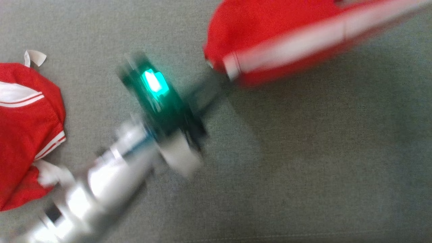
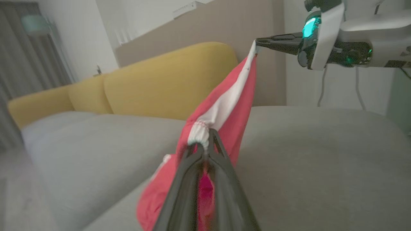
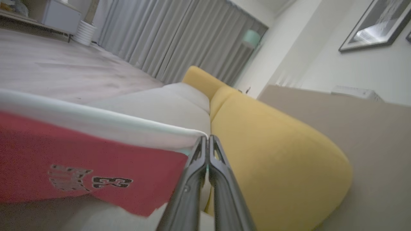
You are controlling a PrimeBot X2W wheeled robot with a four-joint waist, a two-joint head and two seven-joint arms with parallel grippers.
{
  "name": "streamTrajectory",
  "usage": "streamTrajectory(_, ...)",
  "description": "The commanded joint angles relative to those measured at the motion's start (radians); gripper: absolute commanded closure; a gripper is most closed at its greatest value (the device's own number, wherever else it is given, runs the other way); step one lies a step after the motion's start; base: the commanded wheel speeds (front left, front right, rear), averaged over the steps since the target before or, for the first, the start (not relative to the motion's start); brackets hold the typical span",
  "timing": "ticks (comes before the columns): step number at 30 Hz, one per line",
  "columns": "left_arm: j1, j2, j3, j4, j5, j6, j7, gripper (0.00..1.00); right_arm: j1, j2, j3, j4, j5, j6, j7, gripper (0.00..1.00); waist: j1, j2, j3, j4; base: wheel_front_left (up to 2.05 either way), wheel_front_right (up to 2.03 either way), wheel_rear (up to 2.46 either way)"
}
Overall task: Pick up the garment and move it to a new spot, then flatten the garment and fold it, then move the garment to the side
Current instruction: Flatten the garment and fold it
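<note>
The garment (image 1: 270, 30), red with a white band, hangs stretched between both grippers above the grey sofa seat (image 1: 320, 152). In the blurred head view my left gripper (image 1: 219, 79) reaches up from the lower left and pinches the garment's near end. The left wrist view shows its fingers shut on bunched white trim (image 2: 200, 134), with red cloth (image 2: 231, 96) rising to my right gripper (image 2: 257, 42), which is shut on the white edge. Seen from the right wrist, my right gripper (image 3: 208, 138) is shut on the white band, and dark white-outlined letters (image 3: 90, 180) show on the red cloth.
More red cloth with white stripes (image 1: 27, 128) lies bunched at the left of the seat; I cannot tell whether it joins the held piece. Yellow back cushions (image 2: 167, 83) line the sofa's far side. Beyond are wood floor (image 3: 48, 67) and grey curtains (image 3: 179, 38).
</note>
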Motion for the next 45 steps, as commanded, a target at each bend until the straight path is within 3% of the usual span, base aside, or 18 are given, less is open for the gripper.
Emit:
streamTrajectory(1,0.033,0.023,-0.002,-0.051,-0.015,0.002,-0.001,1.0,0.109,0.011,-0.052,-0.098,-0.003,0.007,0.022,1.0,0.0001,0.0,-0.009,-0.003,0.0,0.0,0.0)
streamTrajectory(9,0.362,0.028,-0.148,-0.046,-0.057,0.002,-0.001,1.0,0.602,0.166,-0.271,-0.395,-0.027,0.007,0.12,1.0,0.0001,0.0,-0.101,-0.06,0.0,0.0,0.0)
streamTrajectory(13,0.426,0.027,-0.153,-0.076,-0.099,0.009,0.001,1.0,0.714,0.182,-0.32,-0.505,-0.02,0.007,0.176,1.0,0.0001,0.0,-0.115,-0.06,0.0,0.0,0.0)
streamTrajectory(16,0.421,0.005,-0.132,-0.099,-0.149,0.009,0.009,1.0,0.728,0.152,-0.325,-0.53,-0.02,0.007,0.222,1.0,0.0001,0.0,-0.108,-0.037,0.0,0.0,0.0)
streamTrajectory(24,0.293,-0.107,-0.07,-0.014,-0.32,0.004,0.04,1.0,0.527,0.007,-0.188,-0.369,0.034,0.007,0.33,1.0,0.0001,0.0,-0.051,0.061,0.0,0.0,0.0)
streamTrajectory(32,0.171,-0.184,-0.095,0.118,-0.432,0.002,0.032,1.0,0.191,-0.145,0.076,-0.105,0.076,0.007,0.358,1.0,0.0001,0.0,0.017,0.137,0.0,0.0,0.0)
streamTrajectory(37,0.113,-0.205,-0.115,0.159,-0.502,0.002,0.016,1.0,-0.009,-0.164,0.224,0.042,0.094,0.007,0.361,1.0,0.0001,0.0,0.056,0.173,0.0,0.0,0.0)
streamTrajectory(43,0.047,-0.22,-0.132,0.203,-0.569,0.002,0.004,1.0,-0.19,-0.141,0.36,0.198,0.113,0.007,0.349,1.0,0.0001,0.0,0.095,0.194,0.0,0.0,0.0)
streamTrajectory(44,0.04,-0.222,-0.137,0.209,-0.576,0.002,0.003,1.0,-0.211,-0.133,0.373,0.224,0.118,0.007,0.346,0.93,0.0001,0.0,0.099,0.194,0.0,0.0,0.0)
streamTrajectory(45,0.036,-0.223,-0.143,0.216,-0.584,0.002,0.002,0.95,-0.228,-0.124,0.381,0.249,0.127,0.007,0.343,0.33,0.0001,0.0,0.102,0.195,0.0,0.0,0.0)
